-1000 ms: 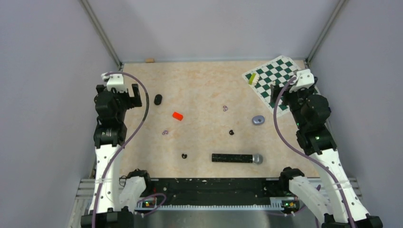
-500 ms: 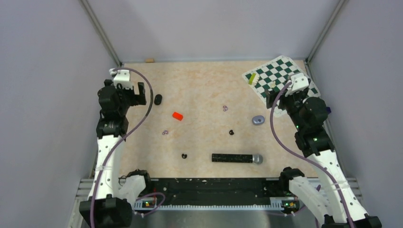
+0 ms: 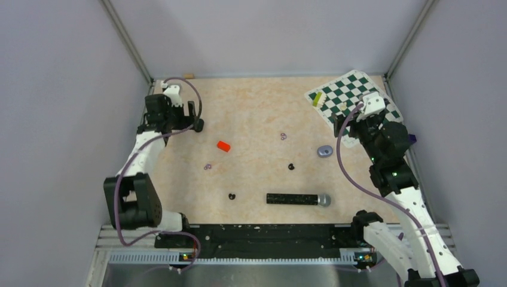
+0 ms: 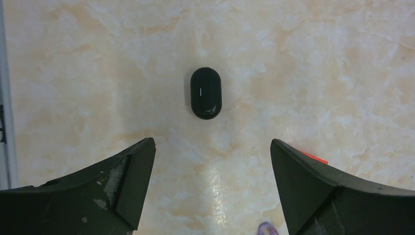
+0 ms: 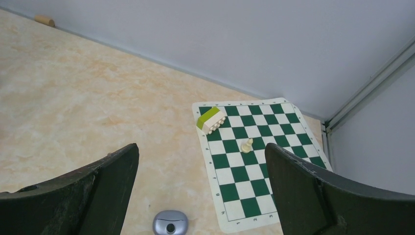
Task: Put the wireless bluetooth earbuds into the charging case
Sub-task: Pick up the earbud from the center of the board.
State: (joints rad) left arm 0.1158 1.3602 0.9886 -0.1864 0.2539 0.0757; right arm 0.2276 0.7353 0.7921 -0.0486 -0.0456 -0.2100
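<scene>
Item: small glossy black pill-shaped charging case (image 4: pixel 206 93), far-left on the marbled beige table (image 4: pixel 318 58). Lies just ahead of left gripper (image 4: pixel 211 143), centred between its spread, empty jaws; long axis pointing away. Left arm nearer.

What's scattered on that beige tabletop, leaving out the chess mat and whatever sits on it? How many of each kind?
Earbuds: 2
Charging case: 1
Microphone: 1
Red block: 1
Grey-blue disc: 1
Wooden peg by the back wall: 1
Spots of tiny purple rings, too small to count singly: 2
Total: 9
</scene>
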